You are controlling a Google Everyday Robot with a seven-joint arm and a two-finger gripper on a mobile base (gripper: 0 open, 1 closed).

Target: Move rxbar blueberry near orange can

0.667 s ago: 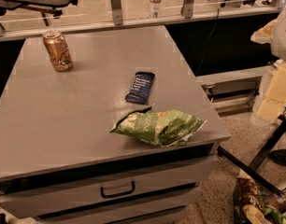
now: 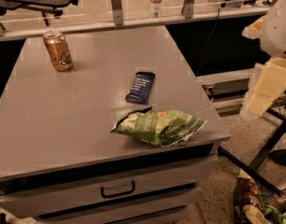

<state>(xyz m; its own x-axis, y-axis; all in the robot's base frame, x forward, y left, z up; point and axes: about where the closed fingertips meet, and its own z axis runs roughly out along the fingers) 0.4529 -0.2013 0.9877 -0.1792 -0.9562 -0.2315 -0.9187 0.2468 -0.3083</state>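
Observation:
The rxbar blueberry (image 2: 140,87), a flat dark navy wrapper with white text, lies near the middle of the grey cabinet top (image 2: 87,111). The orange can (image 2: 58,50), copper-coloured with dark markings and a silver top, stands upright at the far left, well apart from the bar. My gripper (image 2: 263,88) shows as cream-coloured parts at the right edge of the view, off the cabinet top and to the right of it. It holds nothing that I can see.
A green chip bag (image 2: 159,126) lies near the front right edge, just in front of the bar. A clear plastic bottle (image 2: 155,0) stands on the ledge behind. The cabinet has a drawer with a handle (image 2: 117,189). Snack bags (image 2: 260,204) lie on the floor at right.
The cream gripper parts at the right have shifted slightly to the left. The bar, the can and the chip bag have not moved.

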